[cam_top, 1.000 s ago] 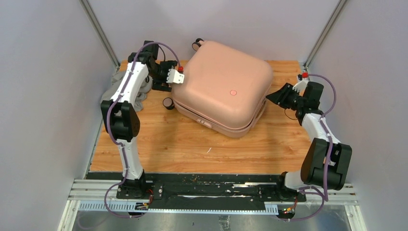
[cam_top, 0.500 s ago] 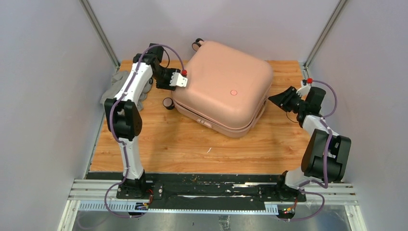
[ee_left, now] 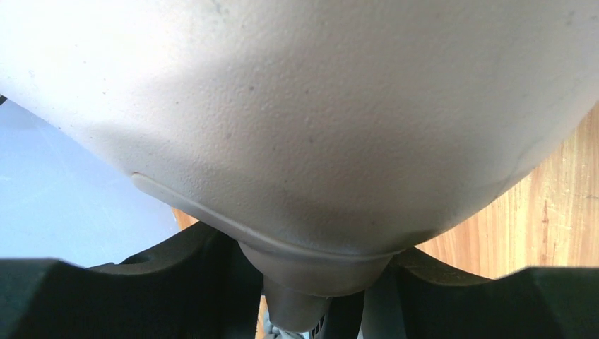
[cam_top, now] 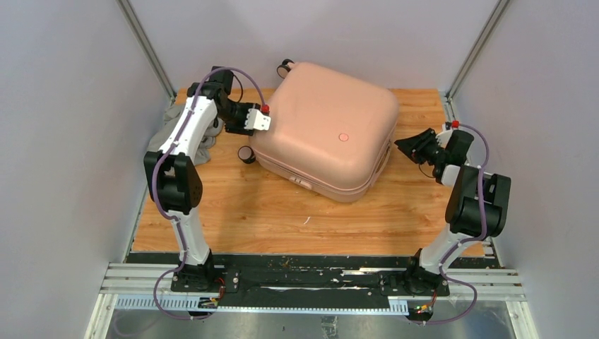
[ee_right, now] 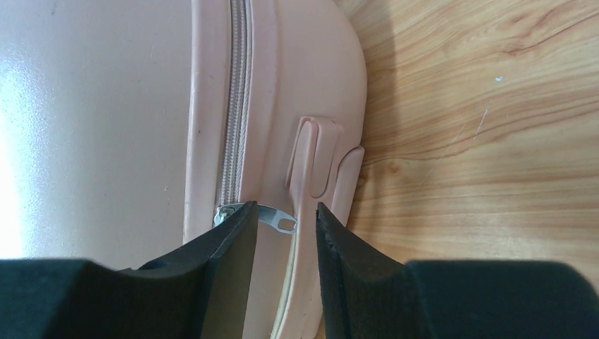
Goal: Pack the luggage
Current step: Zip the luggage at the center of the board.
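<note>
The luggage [cam_top: 325,131], a pale pink hard-shell suitcase, lies closed and flat on the wooden table [cam_top: 233,212]. My left gripper [cam_top: 258,121] is at its left corner. In the left wrist view the shell [ee_left: 318,106] fills the frame and the gripper [ee_left: 311,244] is shut on a protruding corner piece. My right gripper [cam_top: 410,147] faces the suitcase's right side. In the right wrist view it [ee_right: 286,206] stands open, with the metal zipper pull [ee_right: 277,218] between the fingertips, beside the zipper [ee_right: 233,106] and the side handle [ee_right: 314,162].
A grey cloth [cam_top: 172,121] lies at the back left behind the left arm. Black wheels [cam_top: 246,152] stick out at the suitcase's left corner and at its far corner [cam_top: 285,67]. Pale walls and metal posts enclose the table on three sides.
My left gripper has closed from wide open onto the suitcase's left corner. My right arm has drawn its elbow in, with the gripper staying at the suitcase's right side.
</note>
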Robot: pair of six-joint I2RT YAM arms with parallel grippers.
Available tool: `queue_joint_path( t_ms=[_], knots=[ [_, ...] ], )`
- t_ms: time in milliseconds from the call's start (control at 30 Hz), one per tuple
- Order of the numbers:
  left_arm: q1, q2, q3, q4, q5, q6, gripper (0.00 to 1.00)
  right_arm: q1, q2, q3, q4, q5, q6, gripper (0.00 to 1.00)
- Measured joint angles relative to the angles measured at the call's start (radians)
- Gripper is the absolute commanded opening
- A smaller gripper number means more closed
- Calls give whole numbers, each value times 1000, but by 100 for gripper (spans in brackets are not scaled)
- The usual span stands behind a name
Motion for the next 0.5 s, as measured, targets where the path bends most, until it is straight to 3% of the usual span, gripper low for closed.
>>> queue_joint_path(
  t_ms=[500],
  knots=[
    [5,0,0,0,5,4,0,78,-62,-94,-113,43,-95,36]
  ],
)
